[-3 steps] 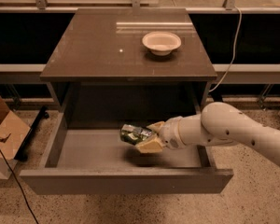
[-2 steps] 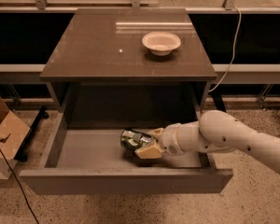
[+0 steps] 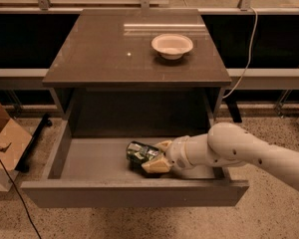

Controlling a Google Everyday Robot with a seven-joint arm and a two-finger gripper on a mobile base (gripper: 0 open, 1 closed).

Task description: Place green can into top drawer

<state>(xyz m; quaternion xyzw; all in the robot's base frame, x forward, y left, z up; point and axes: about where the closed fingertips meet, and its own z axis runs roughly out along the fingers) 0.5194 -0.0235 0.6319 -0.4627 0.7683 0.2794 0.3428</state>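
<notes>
The top drawer is pulled right out, and the arm reaches into it from the right. The end effector sits low inside the drawer, right of the middle, its two pale fingers opening around one end of the green can – one above, one below. The can lies on its side, pointing left, just over the drawer floor – can't tell if it's touching. Up on the brown tabletop there's a white bowl, and a cardboard box sits on the floor to the left.
</notes>
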